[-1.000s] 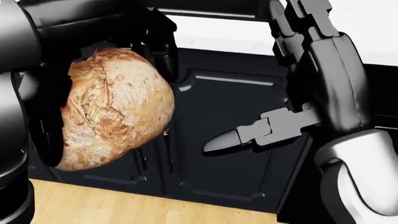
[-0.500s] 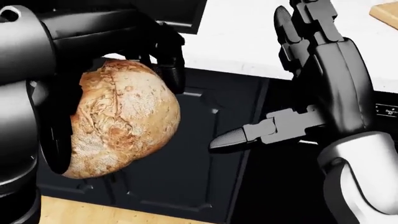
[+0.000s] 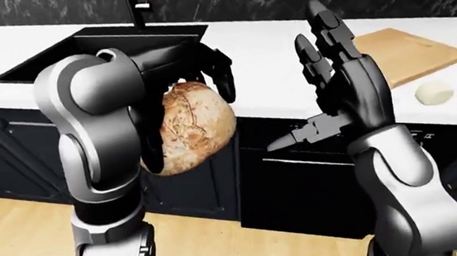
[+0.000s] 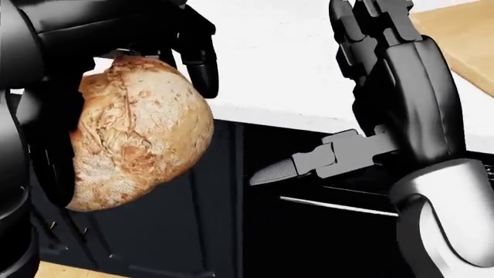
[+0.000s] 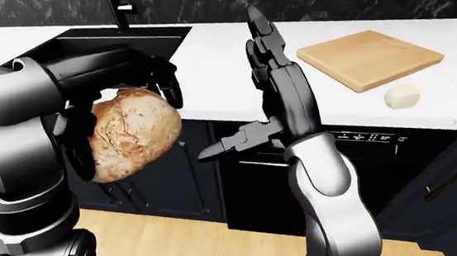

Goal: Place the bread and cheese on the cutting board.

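Bread held left, cutting board far right.
Left hand (image 3: pixel 195 75) fingers grasp the bread (image 3: pixel 191 126); right hand (image 3: pixel 337 87) released; cutting board (image 5: pixel 369 58) lies upper right on the bench (image 5: pixel 207 68).

Bread (image 4: pixel 135 136): golden-brown crust w/ pale floury patches. Cutting board (image 5: pixel 369 58): light tan wood; cheese (image 5: pixel 401 95) just below it: cream-white. Counter (image 5: pixel 206 61): white. Cabinets (image 3: pixel 15 153): dark navy. Floor (image 5: pixel 180 244): pale wood.

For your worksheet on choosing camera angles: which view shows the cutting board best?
The right-eye view: the whole cutting board lies unobstructed on the counter. In the left-eye view the right hand hides part of it; the head view catches only a corner.
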Motion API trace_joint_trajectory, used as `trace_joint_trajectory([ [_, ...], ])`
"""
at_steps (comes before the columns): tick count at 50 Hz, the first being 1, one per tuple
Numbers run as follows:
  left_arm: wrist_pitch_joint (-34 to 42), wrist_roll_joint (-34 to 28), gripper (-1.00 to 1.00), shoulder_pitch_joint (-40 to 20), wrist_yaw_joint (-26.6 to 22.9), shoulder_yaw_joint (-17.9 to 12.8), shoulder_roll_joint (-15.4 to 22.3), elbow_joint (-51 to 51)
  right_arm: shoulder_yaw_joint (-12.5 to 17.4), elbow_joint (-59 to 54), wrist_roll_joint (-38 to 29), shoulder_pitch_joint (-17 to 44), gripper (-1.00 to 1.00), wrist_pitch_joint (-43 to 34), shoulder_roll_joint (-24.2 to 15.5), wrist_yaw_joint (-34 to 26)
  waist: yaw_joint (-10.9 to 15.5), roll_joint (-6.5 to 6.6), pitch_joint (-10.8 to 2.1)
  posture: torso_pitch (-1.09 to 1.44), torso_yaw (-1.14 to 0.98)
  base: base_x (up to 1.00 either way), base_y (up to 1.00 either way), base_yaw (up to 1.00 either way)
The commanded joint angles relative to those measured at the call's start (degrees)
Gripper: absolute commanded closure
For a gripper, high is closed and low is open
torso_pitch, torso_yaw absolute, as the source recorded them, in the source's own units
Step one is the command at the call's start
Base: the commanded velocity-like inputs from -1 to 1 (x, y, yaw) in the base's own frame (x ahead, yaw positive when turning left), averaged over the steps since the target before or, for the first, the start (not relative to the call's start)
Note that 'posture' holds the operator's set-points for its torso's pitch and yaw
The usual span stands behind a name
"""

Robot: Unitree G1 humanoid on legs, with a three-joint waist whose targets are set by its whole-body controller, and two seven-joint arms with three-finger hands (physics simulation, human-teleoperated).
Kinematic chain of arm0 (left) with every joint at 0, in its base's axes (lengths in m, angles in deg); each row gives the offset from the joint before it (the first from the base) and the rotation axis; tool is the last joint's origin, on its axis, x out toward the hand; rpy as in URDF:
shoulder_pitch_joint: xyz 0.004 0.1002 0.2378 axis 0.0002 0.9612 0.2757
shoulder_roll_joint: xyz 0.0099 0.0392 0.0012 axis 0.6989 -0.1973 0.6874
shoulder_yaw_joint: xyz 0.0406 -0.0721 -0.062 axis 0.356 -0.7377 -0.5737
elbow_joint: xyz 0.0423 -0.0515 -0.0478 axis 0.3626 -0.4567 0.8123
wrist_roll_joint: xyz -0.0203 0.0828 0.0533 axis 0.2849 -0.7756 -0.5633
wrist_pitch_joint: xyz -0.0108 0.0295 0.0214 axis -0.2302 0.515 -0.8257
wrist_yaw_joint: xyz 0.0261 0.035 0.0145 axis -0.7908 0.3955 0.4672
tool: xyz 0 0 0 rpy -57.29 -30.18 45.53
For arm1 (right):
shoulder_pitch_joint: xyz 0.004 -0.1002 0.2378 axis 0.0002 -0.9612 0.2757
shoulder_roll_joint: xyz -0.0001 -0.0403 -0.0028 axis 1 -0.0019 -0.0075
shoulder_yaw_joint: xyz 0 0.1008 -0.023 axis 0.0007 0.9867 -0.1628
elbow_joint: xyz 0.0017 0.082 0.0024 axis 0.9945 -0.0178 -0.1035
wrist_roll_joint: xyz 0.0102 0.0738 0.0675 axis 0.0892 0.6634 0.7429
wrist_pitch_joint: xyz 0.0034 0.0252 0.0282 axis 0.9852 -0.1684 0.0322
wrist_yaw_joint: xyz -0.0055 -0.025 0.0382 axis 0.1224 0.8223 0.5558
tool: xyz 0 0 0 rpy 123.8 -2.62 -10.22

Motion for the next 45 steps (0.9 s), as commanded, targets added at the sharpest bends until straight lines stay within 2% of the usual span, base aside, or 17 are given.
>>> trace_joint_trajectory([
  [1, -0.3, 0.3, 1.0, -1.0, 0.6, 0.1, -0.1, 0.5, 0.5, 0.5, -0.6, 0.7, -1.0, 1.6, -0.4, 0.5, -0.4, -1.34, -0.99, 0.0, 0.0, 0.07, -0.3, 0.0],
  [2, -0.4, 0.2, 1.0, -0.9, 0.6, 0.1, -0.1, 0.5, 0.5, 0.5, -0.6, 0.8, -1.0, 1.6, -0.4, 0.4, -1.5, -6.59, -2.45, 0.0, 0.0, 0.01, -0.17, 0.0],
  [3, -0.3, 0.2, 1.0, -1.1, 0.6, 0.0, 0.0, 0.5, 0.6, 0.7, -0.6, 1.0, -1.0, 1.2, -0.4, 0.4, -0.8, -4.2, -1.59, 0.0, 0.0, 0.01, -0.14, 0.0],
  [6, -0.3, 0.3, 1.0, -1.2, 0.6, 0.0, 0.0, 0.4, 0.7, 0.8, -0.5, 1.4, -1.0, 0.9, -0.4, 0.5, -1.7, -3.58, -2.32, 0.0, 0.0, 0.0, -0.13, 0.0],
  [8, -0.3, 0.3, 1.0, -1.2, 0.5, 0.0, 0.1, 0.5, 0.5, 0.8, -0.7, 1.4, -1.0, 0.9, -0.6, 0.5, -1.9, -2.27, -1.38, 0.0, 0.0, 0.0, -0.07, 0.0],
  [18, -0.4, 0.4, 1.0, -1.2, 0.6, -0.1, 0.2, 0.4, 0.4, 0.2, -2.8, 2.0, -1.0, 1.5, -0.8, 0.6, -2.3, -1.38, -0.45, 0.0, 0.0, 0.0, 0.0, 0.0],
  [24, -0.2, 0.4, 1.0, -1.0, 0.5, 0.0, 0.2, 0.7, 0.9, 0.5, -2.4, 1.6, -1.0, 1.7, -0.4, 0.5, -3.4, 1.77, -1.73, 0.0, 0.0, 0.0, 0.0, 0.0],
  [25, -0.3, 0.4, 1.0, -1.0, 0.6, 0.0, 0.2, 0.7, 1.1, 0.7, -2.1, 1.6, -1.0, 1.6, -0.3, 0.6, -2.9, 1.07, -1.01, 0.0, 0.0, 0.0, 0.0, 0.0],
  [30, -0.5, 0.4, 1.0, -0.7, 0.7, 0.0, 0.1, 0.8, 1.3, 0.7, -1.2, 1.2, -1.0, 1.8, -0.4, 0.7, -2.1, -0.03, -1.73, 0.0, 0.0, 0.0, 0.0, 0.0],
  [31, -0.4, 0.4, 1.0, -0.7, 0.6, 0.0, 0.1, 0.9, 1.2, 0.7, -1.2, 1.3, -1.0, 1.7, -0.4, 0.8, -2.1, 0.58, -2.82, 0.0, 0.0, 0.0, 0.0, -0.09],
  [33, -0.5, 0.4, 1.0, -0.6, 0.7, 0.0, 0.1, 0.8, 1.2, 0.6, -1.1, 1.3, -1.0, 1.7, -0.5, 0.9, -2.0, 0.99, -2.01, 0.0, 0.0, 0.0, 0.0, -0.31],
  [36, -0.5, 0.5, 1.0, -0.5, 0.7, -0.1, 0.1, 0.8, 1.2, 0.5, -0.9, 1.4, -1.0, 1.7, -0.5, 1.0, -2.1, 2.08, -2.03, 0.0, 0.0, -0.01, 0.0, -0.47],
  [39, -0.5, 0.5, 1.0, -0.5, 0.7, -0.1, 0.1, 0.8, 1.2, 0.5, -0.8, 1.4, -1.0, 1.7, -0.5, 1.2, -2.0, 1.66, -1.71, 0.0, 0.0, -0.02, 0.0, -0.53],
  [42, -0.5, 0.4, 1.0, -0.4, 0.7, 0.0, 0.1, 0.9, 1.2, 0.5, -0.7, 1.4, -1.0, 1.7, -0.5, 1.2, -1.9, -0.05, -1.6, 0.0, 0.0, -0.02, 0.0, -0.54],
  [43, -0.5, 0.4, 1.0, -0.4, 0.7, 0.0, 0.1, 0.9, 1.3, 0.5, -0.6, 1.4, -1.0, 1.7, -0.5, 1.3, -1.8, -1.54, -1.92, 0.0, 0.0, -0.02, 0.0, -0.52],
  [44, -0.5, 0.4, 1.0, -0.4, 0.7, 0.0, 0.1, 0.9, 1.3, 0.5, -0.6, 1.4, -1.0, 1.7, -0.5, 1.3, -2.1, -3.9, -2.81, 0.0, 0.0, -0.02, 0.0, -0.53],
  [45, -0.4, 0.4, 1.0, -0.4, 0.7, 0.0, 0.1, 0.9, 1.3, 0.5, -0.5, 1.4, -1.0, 1.7, -0.6, 1.3, -2.5, -1.29, -1.72, 0.0, 0.0, -0.02, 0.0, -0.53],
])
